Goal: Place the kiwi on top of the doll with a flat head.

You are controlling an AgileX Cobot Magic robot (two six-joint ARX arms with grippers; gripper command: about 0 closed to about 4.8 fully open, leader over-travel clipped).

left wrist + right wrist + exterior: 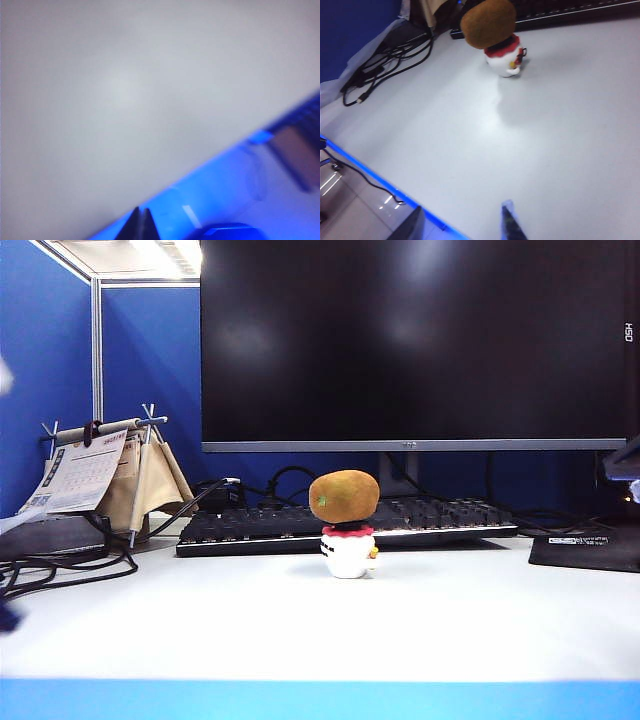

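Two grippers, both empty: left gripper (140,223) closed over table edge, right gripper (462,224) parted, well apart from kiwi (344,496). Kiwi balanced atop doll (349,551), mid-table (450,620). Advice: retreat clear, no bumps.

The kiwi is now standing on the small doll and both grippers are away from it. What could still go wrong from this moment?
1. The kiwi is wider than the doll and overhangs its flat head, so a bump to the table might roll it off.
2. The doll is small and light-looking; it could tip with the fruit.
3. The right gripper, open near the table's front edge, and the left gripper, shut, should avoid swinging toward the stack.
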